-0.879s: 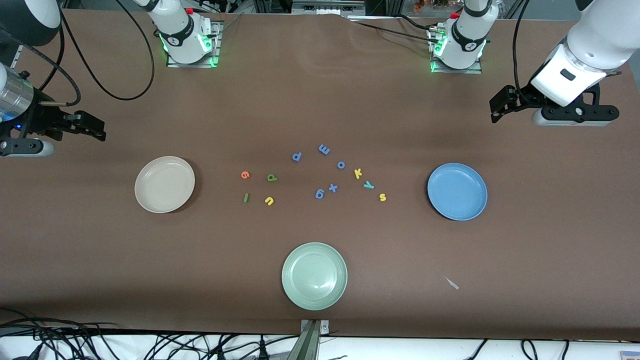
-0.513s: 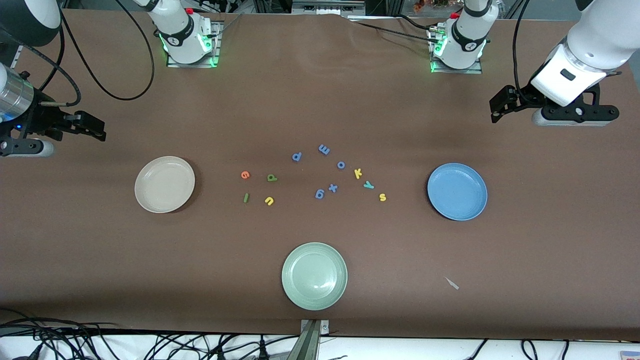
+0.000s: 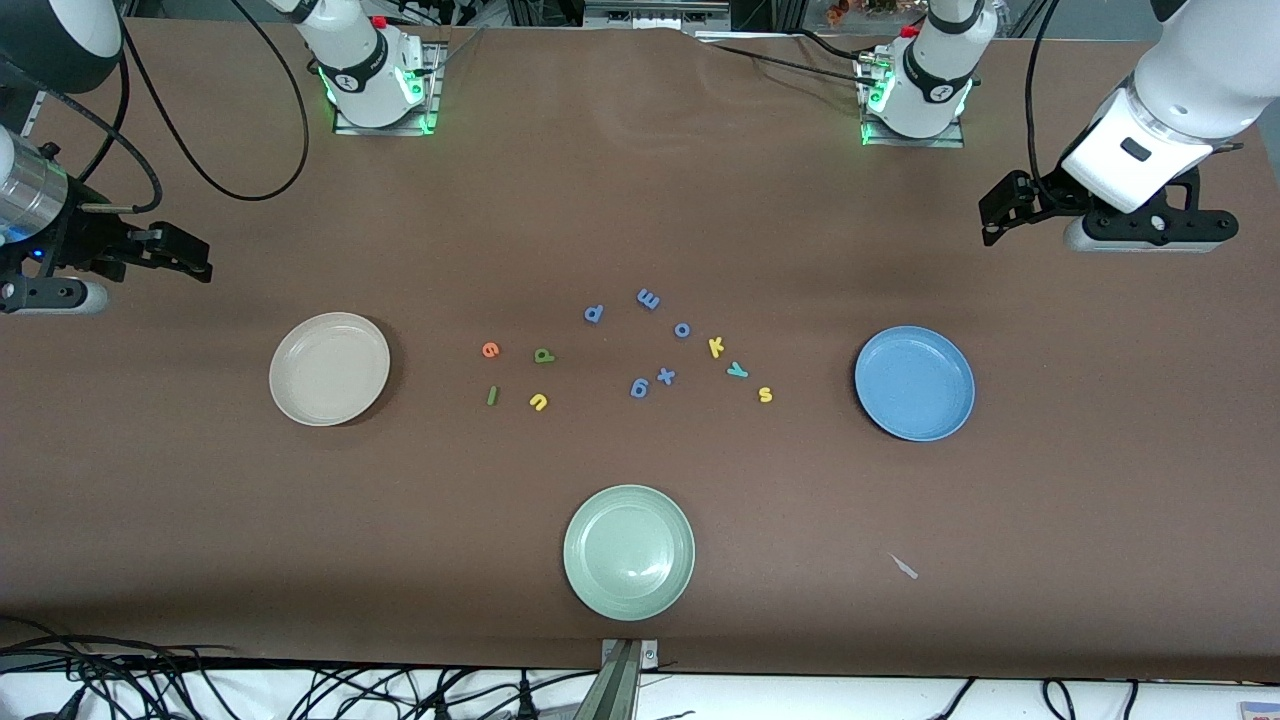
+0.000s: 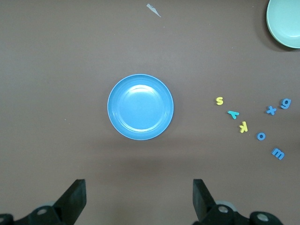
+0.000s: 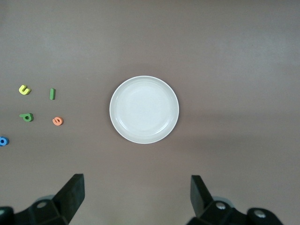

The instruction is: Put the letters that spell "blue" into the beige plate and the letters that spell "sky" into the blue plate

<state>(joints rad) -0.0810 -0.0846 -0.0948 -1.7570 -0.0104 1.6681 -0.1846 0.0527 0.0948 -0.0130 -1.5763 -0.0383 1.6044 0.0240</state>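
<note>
Nothing's been sorted yet. The tiny foam "blue" letters (image 3: 515, 376) lie at 3 o'clock of the round cream-beige plate (image 3: 329, 368), and the tiny foam "sky" letters (image 3: 740, 371) at 9 o'clock of the round medium-blue plate (image 3: 914, 383). They look feather-light, squishy and flat, so I'd pinch across the edges. The left gripper (image 4: 138, 199) and right gripper (image 5: 136, 197) hover spread wide over their plates, fingertips in view. The olive letter could be a b or a p, hard to tell.
</note>
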